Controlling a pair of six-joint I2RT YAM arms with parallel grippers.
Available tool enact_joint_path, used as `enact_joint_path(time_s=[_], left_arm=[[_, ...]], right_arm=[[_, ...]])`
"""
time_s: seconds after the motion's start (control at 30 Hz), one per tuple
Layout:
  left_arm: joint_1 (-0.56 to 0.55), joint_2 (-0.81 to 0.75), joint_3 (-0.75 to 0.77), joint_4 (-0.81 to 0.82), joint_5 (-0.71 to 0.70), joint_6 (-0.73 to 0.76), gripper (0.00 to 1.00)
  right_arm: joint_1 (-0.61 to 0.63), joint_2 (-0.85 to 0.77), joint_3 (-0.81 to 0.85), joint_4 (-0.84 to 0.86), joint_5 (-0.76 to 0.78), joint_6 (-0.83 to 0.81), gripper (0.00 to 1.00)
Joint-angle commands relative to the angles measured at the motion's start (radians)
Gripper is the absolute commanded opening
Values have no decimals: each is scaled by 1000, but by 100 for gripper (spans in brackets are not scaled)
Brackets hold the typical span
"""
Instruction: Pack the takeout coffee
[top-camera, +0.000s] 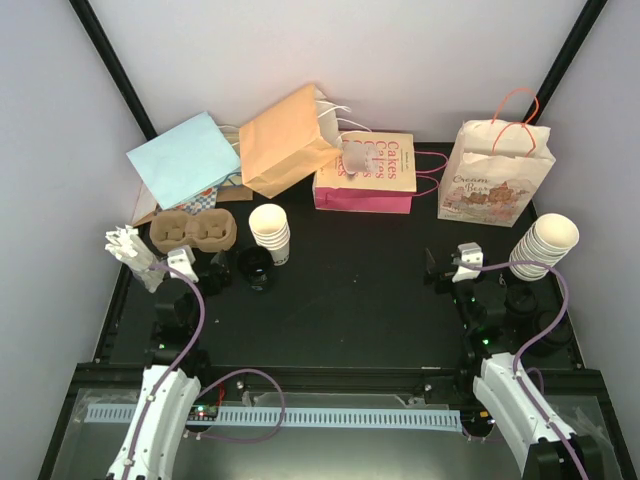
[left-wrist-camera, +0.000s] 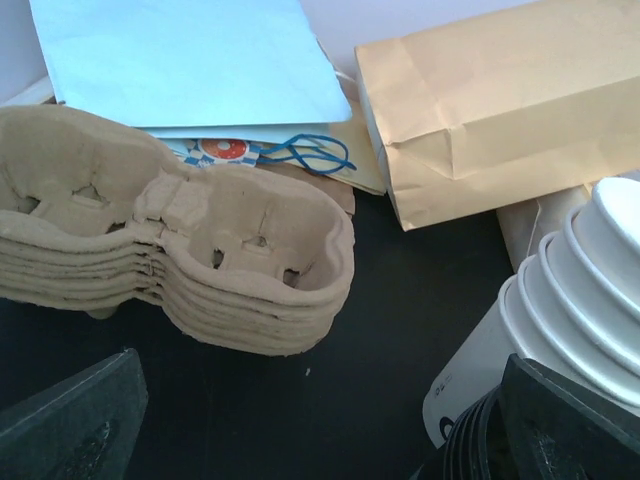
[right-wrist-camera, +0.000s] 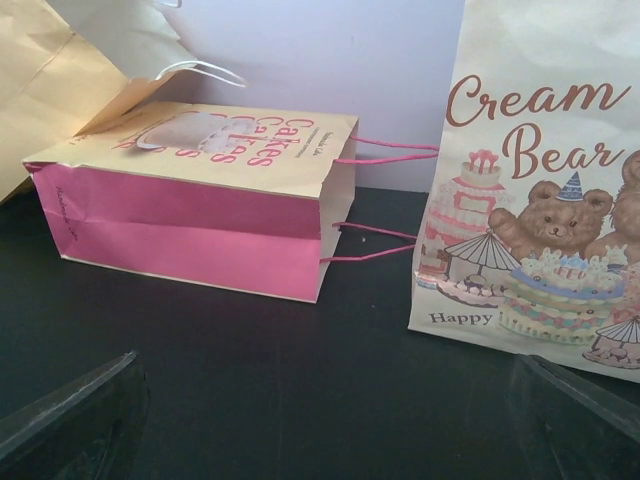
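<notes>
Coffee cup for the order cannot be picked out on its own: the only cream paper cups in view are nested, in a short stack (top-camera: 269, 232) left of centre on the dark surface (top-camera: 360, 290) and in a taller, leaning stack (top-camera: 545, 245) at the right edge. A dark round pile that looks like black lids (top-camera: 257, 268) sits just in front of the short stack. A pile of brown pulp cup carriers (top-camera: 193, 232) lies to its left. Along the back are a blue bag (top-camera: 185, 160), a tan bag (top-camera: 290, 140), a pink "Cakes" bag (top-camera: 365, 175) on its side and an upright "Cream Bear" bag (top-camera: 495, 175). The left jaws are spread wide with nothing between them, facing the carriers and the short stack from close by. The right jaws are also wide open and empty, facing the two printed bags from well back. Packing appears to be at its very start, with no cup separated or lidded. The next move probably calls for lifting only the top cup off a stack without dragging its neighbours, then seating a lid squarely on the rim.
</notes>
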Motion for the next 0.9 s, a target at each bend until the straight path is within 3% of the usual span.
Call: enact_joint_path(time_s=[0.0,0.13,0.87], left_arm=[[-3,7,34,-25,18,-8,99],[-3,-6,19,-19,-39,-28,99],[-4,-15,10,-8,-35,-27,99]], right_arm=[[-4,8,17,17,-15,-10,100],[-4,9,19,16,-18,-11,100],[-4,-15,24,-13,-30,-12,100]])
